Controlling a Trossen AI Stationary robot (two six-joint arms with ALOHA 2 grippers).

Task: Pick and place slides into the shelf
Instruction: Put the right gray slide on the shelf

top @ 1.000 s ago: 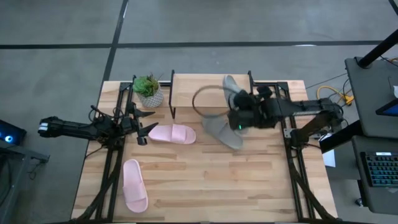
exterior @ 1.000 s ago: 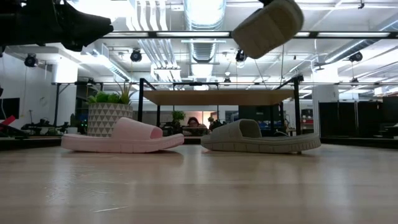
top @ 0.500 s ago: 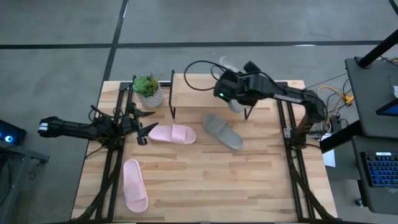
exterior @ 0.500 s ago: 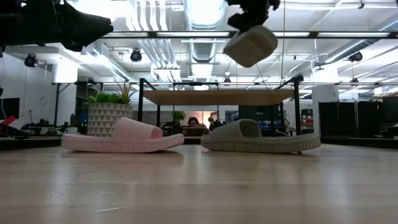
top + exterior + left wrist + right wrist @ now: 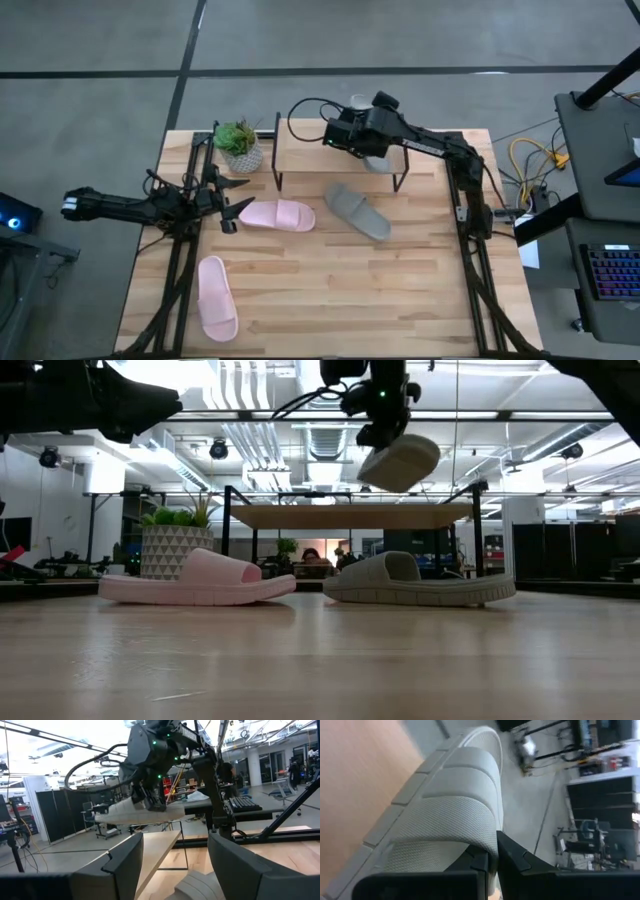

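Robotics lab/workshop, exposed ceiling ducts (image 5: 330, 400), concrete floor (image 5: 400, 35), keyboard (image 5: 610, 275) on desk.

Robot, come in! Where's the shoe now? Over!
Right gripper shut on grey-green slide, above shelf. Left gripper open, waiting beside pink slide. Nothing blocking shelf top.
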